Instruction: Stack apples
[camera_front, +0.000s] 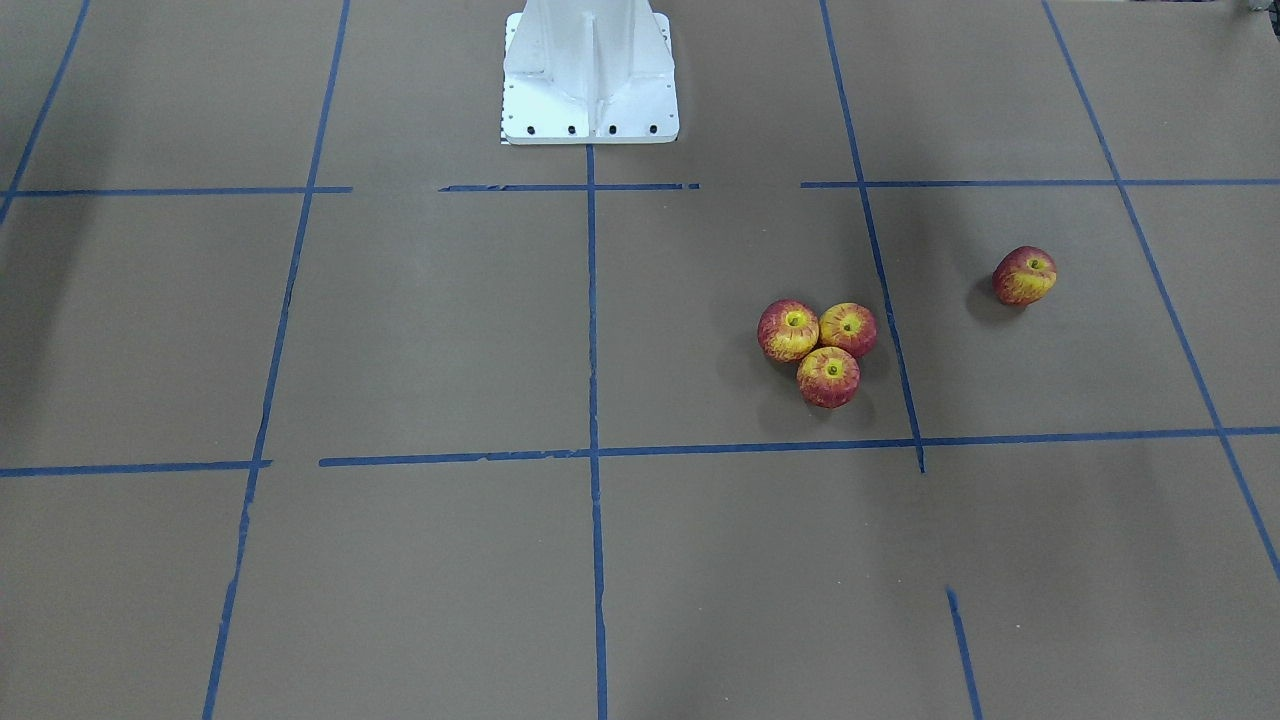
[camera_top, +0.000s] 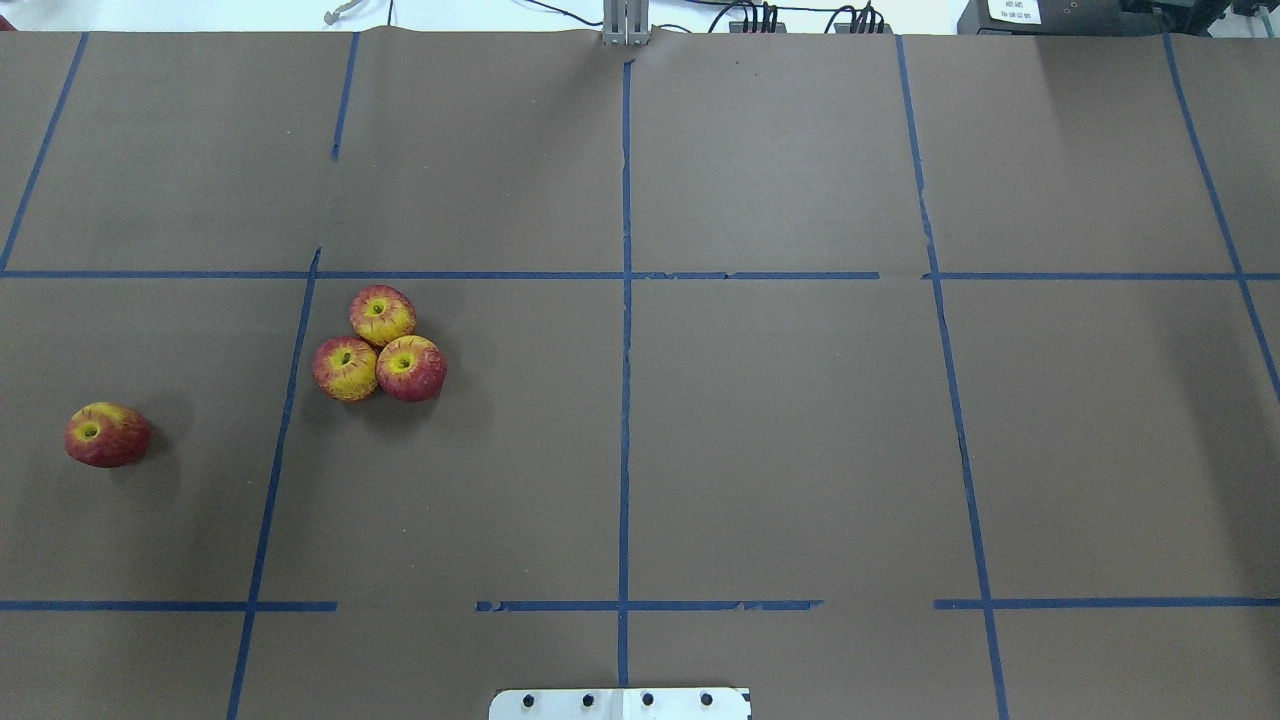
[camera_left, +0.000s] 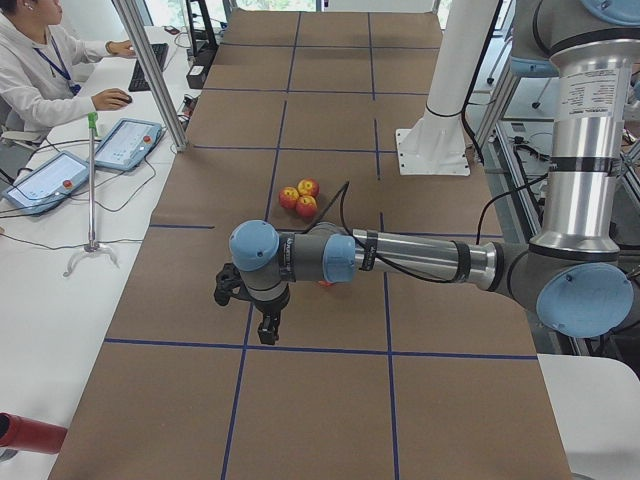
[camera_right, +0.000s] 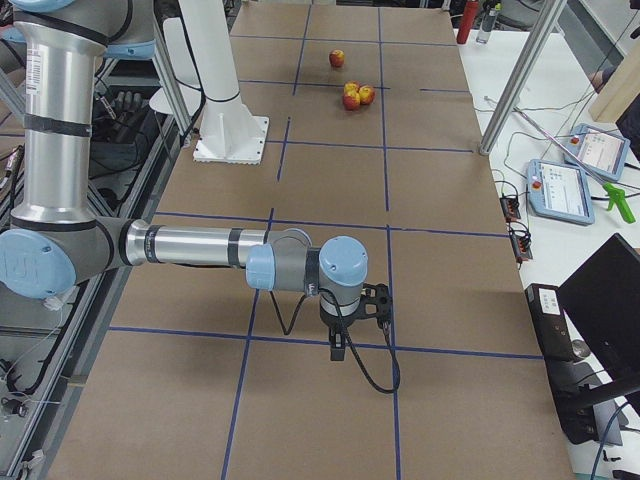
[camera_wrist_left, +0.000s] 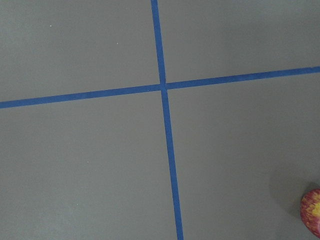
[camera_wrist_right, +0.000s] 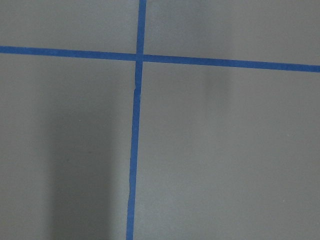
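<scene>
Three apples lie touching in a cluster on the brown table: one (camera_front: 788, 330), a second (camera_front: 848, 329) and a third (camera_front: 828, 377). The cluster also shows in the overhead view (camera_top: 380, 345). The fourth apple (camera_front: 1024, 275) lies alone, further to my left (camera_top: 106, 434), and its edge shows in the left wrist view (camera_wrist_left: 312, 210). My left gripper (camera_left: 262, 325) hangs above the table near the lone apple. My right gripper (camera_right: 345, 345) is far from all the apples, at the other end. I cannot tell whether either is open or shut.
The white robot base (camera_front: 590, 75) stands at the table's middle edge. Blue tape lines (camera_top: 625, 400) form a grid on the table. An operator (camera_left: 40, 70) sits at a side desk with tablets (camera_left: 125, 143). A metal post (camera_left: 150, 70) stands at the table's far edge.
</scene>
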